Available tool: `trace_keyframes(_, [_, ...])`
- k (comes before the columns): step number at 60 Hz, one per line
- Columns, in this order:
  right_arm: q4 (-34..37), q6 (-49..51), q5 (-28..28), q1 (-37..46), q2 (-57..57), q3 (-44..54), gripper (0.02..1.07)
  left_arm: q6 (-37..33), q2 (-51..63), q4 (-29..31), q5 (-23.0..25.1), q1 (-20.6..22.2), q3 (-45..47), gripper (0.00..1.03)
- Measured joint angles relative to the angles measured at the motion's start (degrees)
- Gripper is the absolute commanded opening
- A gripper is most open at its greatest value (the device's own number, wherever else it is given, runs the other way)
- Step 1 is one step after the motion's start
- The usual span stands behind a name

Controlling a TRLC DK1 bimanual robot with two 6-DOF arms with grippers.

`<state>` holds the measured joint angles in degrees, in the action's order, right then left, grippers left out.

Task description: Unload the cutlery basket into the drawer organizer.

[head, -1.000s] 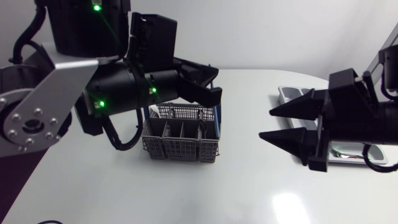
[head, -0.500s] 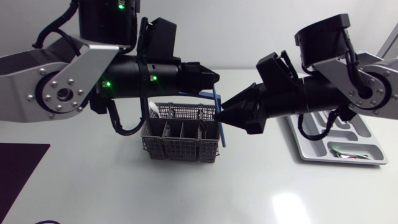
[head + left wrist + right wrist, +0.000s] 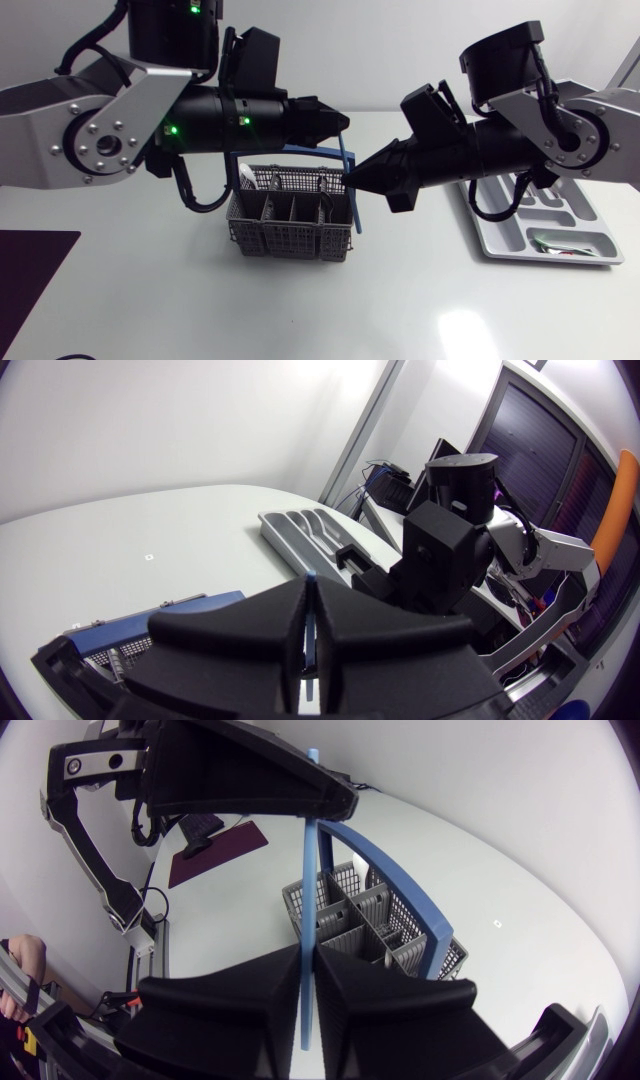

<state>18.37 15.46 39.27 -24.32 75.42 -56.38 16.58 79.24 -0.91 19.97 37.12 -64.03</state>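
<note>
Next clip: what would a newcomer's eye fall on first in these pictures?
The left gripper and the right gripper come nearly tip to tip over the middle of the table. Each is shut on the same thin blue strip, above the right side of the grey cutlery basket. The drawer organizer lies further right, partly under the right arm.

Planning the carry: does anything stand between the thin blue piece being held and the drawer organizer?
Nothing visible on the table; only the right arm itself spans from the blue piece, above the basket, to the drawer organizer.
</note>
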Motion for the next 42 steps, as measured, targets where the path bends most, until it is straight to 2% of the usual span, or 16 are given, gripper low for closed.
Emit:
trace_keyframes(3, [0.3,0.0,0.0,-0.3,0.0,0.0,0.08,0.0,0.0,0.2,0.3,-0.1,0.0,0.22])
trace_keyframes(5, [0.6,0.2,0.0,-0.4,0.0,0.0,0.08,0.0,0.0,0.3,0.6,-0.1,0.0,0.33])
trace_keyframes(8, [1.2,0.5,0.0,-0.6,0.0,0.1,0.08,0.2,0.0,0.7,0.6,-0.3,-0.4,0.44])
trace_keyframes(17, [2.9,1.7,0.0,-0.7,-1.2,1.5,0.08,0.2,0.1,1.8,0.6,-2.5,-3.7,0.57])
trace_keyframes(29, [6.9,4.8,0.1,3.3,-5.9,5.2,0.08,-1.0,-0.1,2.0,0.6,-6.3,-6.6,0.57])
trace_keyframes(42, [13.1,10.4,2.2,16.8,-10.4,7.6,0.08,-11.7,-0.2,6.1,-0.8,-7.4,-6.7,0.57])
